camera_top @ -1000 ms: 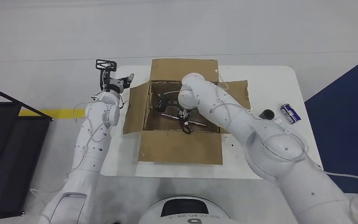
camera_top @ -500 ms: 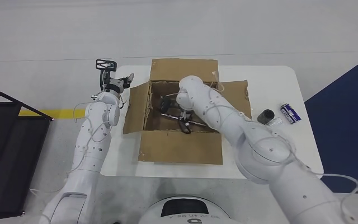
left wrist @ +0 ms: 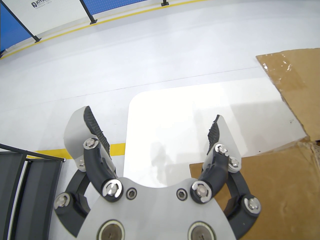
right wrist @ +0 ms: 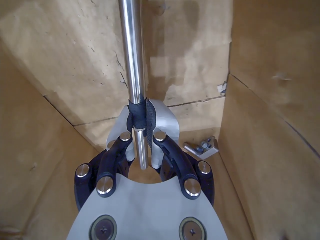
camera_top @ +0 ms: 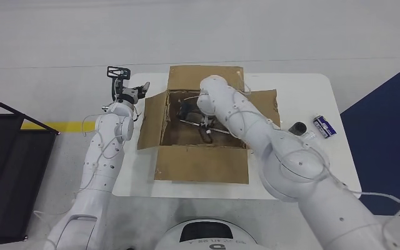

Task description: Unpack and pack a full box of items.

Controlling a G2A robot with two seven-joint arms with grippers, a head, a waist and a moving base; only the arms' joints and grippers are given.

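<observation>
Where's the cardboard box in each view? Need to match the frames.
Top view: cardboard box at the table's middle, flaps open.
Left wrist view: the box shows as open flaps on the table beside the open left gripper.
Right wrist view: the box's inner walls surround the right gripper, shut on a metal rod.
Shared landmark: the white table, in the top and left wrist views.

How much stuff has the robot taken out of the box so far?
Not much yet, it seems. A dark cylinder and a blue packet lie on the table beside the box, probably already unpacked. In hand: the right gripper is shut on a shiny metal rod inside the box. Left to do: a small metal bracket sits on the box floor. The left gripper is open and empty.
</observation>
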